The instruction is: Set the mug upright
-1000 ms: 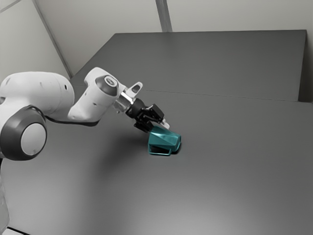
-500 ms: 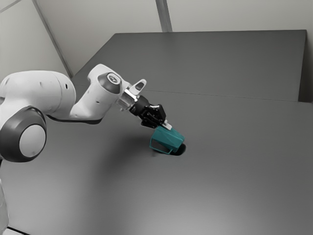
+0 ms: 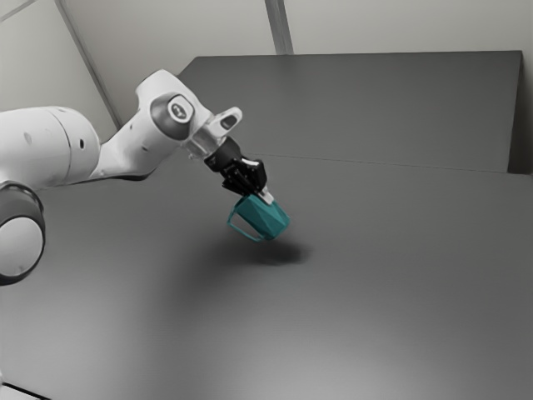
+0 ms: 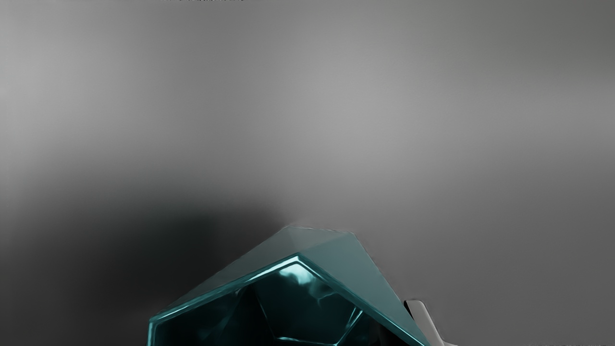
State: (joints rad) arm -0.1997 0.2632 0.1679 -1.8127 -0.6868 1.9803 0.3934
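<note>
My gripper (image 3: 265, 197) is shut on the wall of the teal faceted mug (image 3: 268, 217), close to its rim. The mug hangs above the table, tilted, its base toward the exterior view's lower right and its handle toward the lower left. In the wrist view the mug's (image 4: 353, 269) open mouth faces my hand and the inside shows. There the gripper (image 4: 402, 330) has one pale fingertip outside the mug wall; a dark shape just inside the wall is partly hidden.
The dark grey table (image 3: 375, 275) spreads beneath the mug, with the mug's shadow on it. A pale wall (image 3: 400, 25) stands beyond the table's far edge.
The mug has risen off the table with my gripper and swung toward the exterior view's left. Its tilt has changed, the base now pointing more downward. The arm has drawn up and back.
</note>
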